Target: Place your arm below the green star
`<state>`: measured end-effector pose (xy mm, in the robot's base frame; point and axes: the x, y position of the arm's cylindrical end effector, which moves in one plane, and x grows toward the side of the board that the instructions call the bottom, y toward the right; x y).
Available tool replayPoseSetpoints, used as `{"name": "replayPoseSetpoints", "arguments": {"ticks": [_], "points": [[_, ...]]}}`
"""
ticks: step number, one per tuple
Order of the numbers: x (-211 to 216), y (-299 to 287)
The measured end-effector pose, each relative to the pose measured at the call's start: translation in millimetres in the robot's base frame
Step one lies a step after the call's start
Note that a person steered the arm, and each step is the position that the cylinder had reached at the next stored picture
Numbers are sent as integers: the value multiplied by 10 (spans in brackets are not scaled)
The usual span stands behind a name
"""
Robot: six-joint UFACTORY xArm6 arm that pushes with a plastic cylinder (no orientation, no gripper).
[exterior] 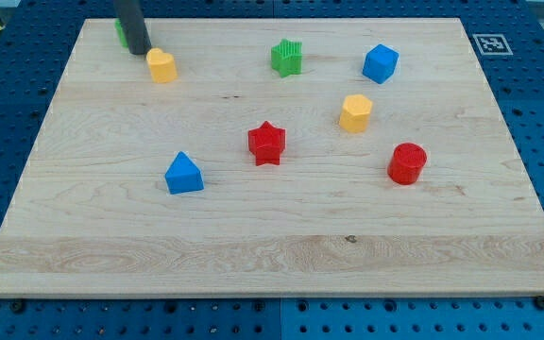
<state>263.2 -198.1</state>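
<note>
My tip (141, 52): at the view's top left, resting on the board; it is a plain rod with no jaws, so nothing is clasped or held.
Nearest to my tip: a yellow block (161, 65) just to its right and a little lower, close but I cannot tell whether they touch.
Behind the rod: a sliver of a green block (120, 34), mostly hidden by the rod, shape not readable.
Green star (288, 57): upper middle of the board, well to the right of my tip and near the same height in the view.
Where I need to be: the bare wood just under the star, towards the view's bottom; I judge this step barely begun, since my tip sits far to the star's left.
Why the path matters: the yellow block lies between my tip and the spot under the star, so dipping lower first could shove it; a straight run right first looks safer to me.
Beyond the star: a blue cube (381, 63) to its right, a yellow hexagon block (355, 112) lower right.
Middle of the wooden board (272, 255): a red star (266, 143) below the green one, leaving a gap between them for my tip.
Farther out: a blue triangle block (184, 174) lower left, a red cylinder (407, 162) at the right.
</note>
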Motion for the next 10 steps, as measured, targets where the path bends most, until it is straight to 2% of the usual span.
{"name": "replayPoseSetpoints", "arguments": {"ticks": [2,5,10], "points": [[-86,-272],[-86,-166],[-16,552]]}}
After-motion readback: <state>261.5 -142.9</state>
